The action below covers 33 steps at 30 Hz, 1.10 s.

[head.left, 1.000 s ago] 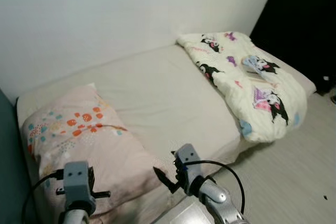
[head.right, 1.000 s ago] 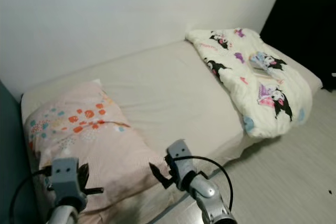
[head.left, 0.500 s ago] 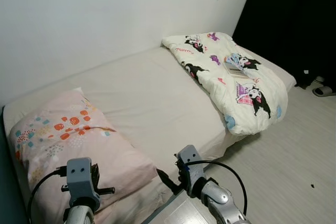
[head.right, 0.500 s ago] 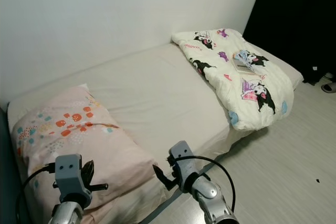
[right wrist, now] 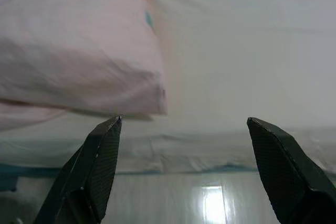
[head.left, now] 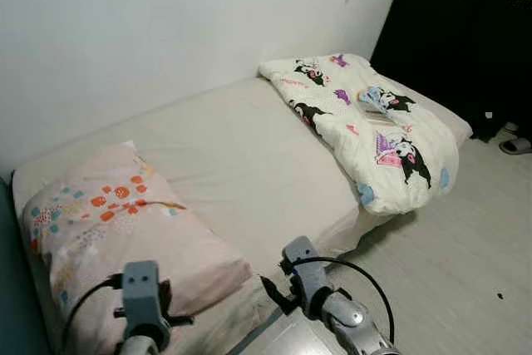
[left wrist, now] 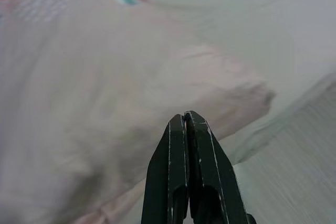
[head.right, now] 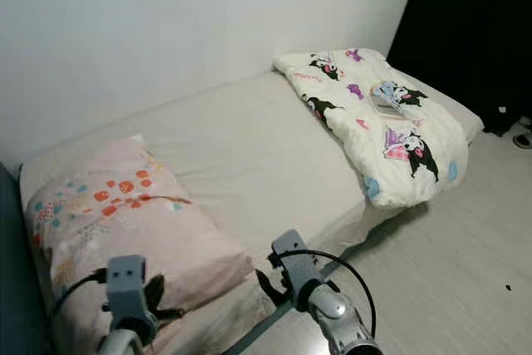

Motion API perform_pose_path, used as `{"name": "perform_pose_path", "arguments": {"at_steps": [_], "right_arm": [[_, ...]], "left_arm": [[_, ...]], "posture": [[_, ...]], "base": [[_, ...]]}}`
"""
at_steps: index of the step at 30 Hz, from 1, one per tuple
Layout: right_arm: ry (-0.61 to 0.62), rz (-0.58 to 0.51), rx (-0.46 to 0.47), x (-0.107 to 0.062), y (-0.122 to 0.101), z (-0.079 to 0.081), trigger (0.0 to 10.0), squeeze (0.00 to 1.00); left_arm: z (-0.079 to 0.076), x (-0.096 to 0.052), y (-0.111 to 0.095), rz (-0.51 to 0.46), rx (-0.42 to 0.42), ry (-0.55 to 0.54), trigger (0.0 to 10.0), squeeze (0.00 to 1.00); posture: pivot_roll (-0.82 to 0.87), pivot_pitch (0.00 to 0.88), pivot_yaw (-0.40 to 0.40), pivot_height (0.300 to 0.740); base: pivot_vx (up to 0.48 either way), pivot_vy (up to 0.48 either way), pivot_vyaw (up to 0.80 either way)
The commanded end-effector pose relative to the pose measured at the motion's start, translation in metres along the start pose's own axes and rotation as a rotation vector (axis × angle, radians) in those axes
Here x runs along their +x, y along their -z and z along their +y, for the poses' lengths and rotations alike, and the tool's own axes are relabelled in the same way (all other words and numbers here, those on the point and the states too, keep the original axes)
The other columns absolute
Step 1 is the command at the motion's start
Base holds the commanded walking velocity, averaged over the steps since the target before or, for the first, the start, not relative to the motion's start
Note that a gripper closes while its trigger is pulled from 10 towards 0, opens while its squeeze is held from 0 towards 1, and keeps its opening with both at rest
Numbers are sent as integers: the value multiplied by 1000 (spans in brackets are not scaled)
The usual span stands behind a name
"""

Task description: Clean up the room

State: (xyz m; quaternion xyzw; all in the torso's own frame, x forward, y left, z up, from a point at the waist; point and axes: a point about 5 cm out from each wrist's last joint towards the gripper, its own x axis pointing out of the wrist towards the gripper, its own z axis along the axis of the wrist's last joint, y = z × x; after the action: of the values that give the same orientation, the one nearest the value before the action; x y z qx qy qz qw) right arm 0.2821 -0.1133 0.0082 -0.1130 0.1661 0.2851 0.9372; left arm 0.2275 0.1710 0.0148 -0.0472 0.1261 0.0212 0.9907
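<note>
Pillow [head.left: 116, 230] and quilt [head.left: 366, 135] lie on mattress [head.left: 241, 155].

Left gripper [left wrist: 185, 116] (fingers pressed together) hovers above pink pillow [left wrist: 105, 77]

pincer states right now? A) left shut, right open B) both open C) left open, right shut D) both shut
A: in the left wrist view the left pincer has its two black fingers pressed together over the pink pillow, while in the right wrist view the right pincer has its fingers spread wide apart, with the edge of the mattress between them.
</note>
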Motion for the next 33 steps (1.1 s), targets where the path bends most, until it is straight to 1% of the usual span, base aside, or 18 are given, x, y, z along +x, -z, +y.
{"name": "perform_pose_path", "arguments": {"at_steps": [1, 2, 4, 5, 6, 8, 10, 11, 15, 17, 19, 20, 22, 24, 33], "right_arm": [[-16, 5, -6, -1, 3, 4, 10000, 0], [-16, 5, -6, -1, 3, 4, 10000, 0], [-16, -4, -12, -1, 2, 4, 10000, 0], [-19, -4, -9, 0, 2, 5, 10000, 0], [-25, -12, -19, 0, 1, 6, 10000, 0], [-30, -17, -26, 0, 1, 7, 10000, 0], [-47, -26, -37, 1, 0, 10, 10000, 0], [-47, -26, -37, 1, 0, 10, 10000, 0], [-55, -30, -38, 1, 0, 11, 10000, 0], [-57, -32, -38, 1, 0, 12, 10000, 0], [-62, -36, -36, 1, -1, 12, 10000, 0], [-64, -37, -36, 1, -1, 12, 10000, 0], [-67, -37, -36, 2, -1, 13, 10000, 0], [-68, -38, -36, 2, -1, 13, 10000, 0], [-75, -54, -31, 2, -3, 14, 10000, 0]], "left_arm": [[2, -1, 2, 5, 8, -12, 10000, 0], [2, -1, 2, 5, 8, -12, 10000, 0], [2, 0, 1, 12, -19, -10, 10000, 0], [3, 0, 3, 30, -29, -19, 10000, 0], [4, 0, 4, 46, -50, -30, 10000, 0], [5, 0, 5, 56, -62, -38, 10000, 0], [2, -1, 6, 84, -81, -14, 10000, 0], [2, -1, 6, 84, -81, -14, 10000, 0], [-3, -2, 9, 103, -130, 10, 10000, 0], [-4, -2, 8, 98, -130, 18, 10000, 0], [-5, -2, 6, 63, -64, 21, 10000, 0], [-6, -2, 5, 56, -47, 22, 10000, 0], [-4, -1, 4, 47, -74, -2, 10000, 0], [-4, -1, 4, 48, -78, -1, 10000, 0], [-2, -1, -2, 20, -70, 4, 10000, 0]], "posture": [[40, 78, -80, 740], [40, 78, -80, 740], [41, 77, -80, 740], [41, 74, -79, 740], [42, 71, -79, 740], [42, 71, -80, 740], [44, 70, -80, 740], [44, 70, -80, 740], [44, 68, -79, 740], [44, 65, -80, 740], [44, 67, -80, 740], [44, 67, -80, 740], [44, 68, -81, 740], [45, 70, -81, 740], [44, 75, -79, 740]], "base": [[0, 0, 0], [0, 0, 0], [0, 0, 0], [0, 0, 0], [0, 0, 800], [0, 0, 800], [0, 0, 800], [0, 0, 800], [0, 0, 800], [0, 0, 800], [0, 0, 800], [0, 0, 800], [0, 0, 800], [0, 0, 800], [0, 0, 800]]}}
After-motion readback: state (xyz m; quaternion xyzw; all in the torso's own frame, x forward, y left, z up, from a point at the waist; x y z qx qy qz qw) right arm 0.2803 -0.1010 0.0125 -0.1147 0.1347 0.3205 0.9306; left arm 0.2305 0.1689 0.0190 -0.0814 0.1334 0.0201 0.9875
